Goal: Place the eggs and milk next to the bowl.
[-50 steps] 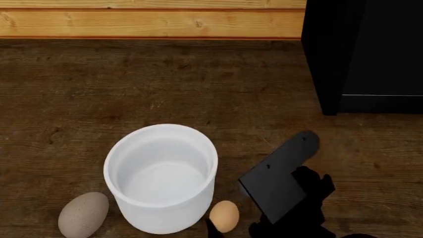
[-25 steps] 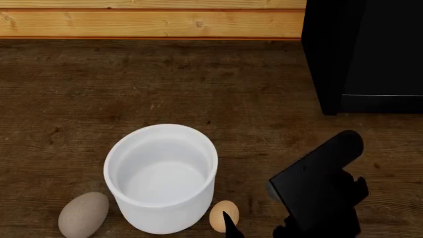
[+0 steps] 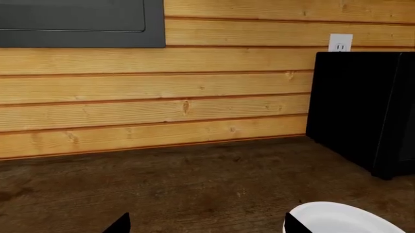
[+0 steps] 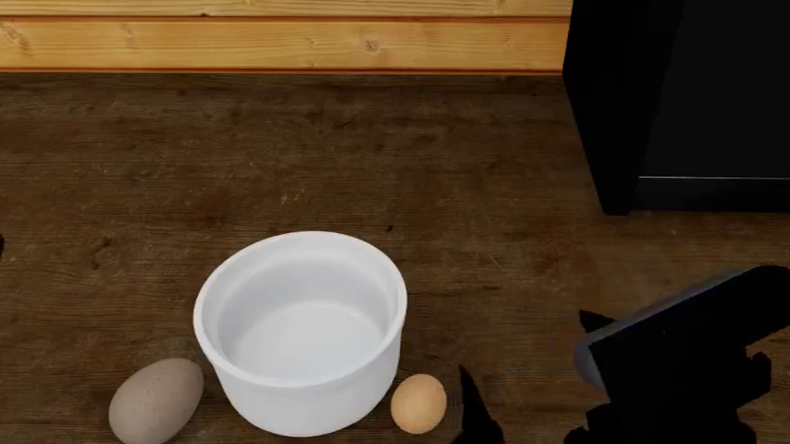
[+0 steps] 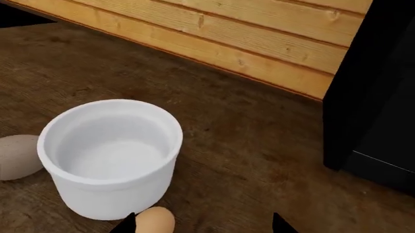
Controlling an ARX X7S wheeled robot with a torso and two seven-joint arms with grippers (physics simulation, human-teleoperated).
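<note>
The white bowl [image 4: 300,328] stands on the dark wooden table. The larger beige-grey egg [image 4: 155,400] lies to its left and the small orange-tan egg [image 4: 419,403] to its right, both close to its wall. My right gripper [image 4: 531,365] is open, just right of the small egg. In the right wrist view the small egg [image 5: 155,221] lies by one fingertip [image 5: 128,224], beside the bowl [image 5: 110,150] and apart from the large egg [image 5: 16,155]. My left gripper [image 3: 206,225] is open over bare wood, with the bowl's rim [image 3: 343,218] at one side. The milk is out of view.
A black box-shaped appliance [image 4: 679,102] stands at the back right of the table, and it also shows as the black appliance [image 3: 363,107] in the left wrist view. A plank wall [image 4: 284,42] runs along the table's far edge, with a white outlet [image 3: 340,42] on it.
My right arm has drawn away to the right of the small egg. The egg stays on the table beside the bowl. Bowl and large egg have not moved.
</note>
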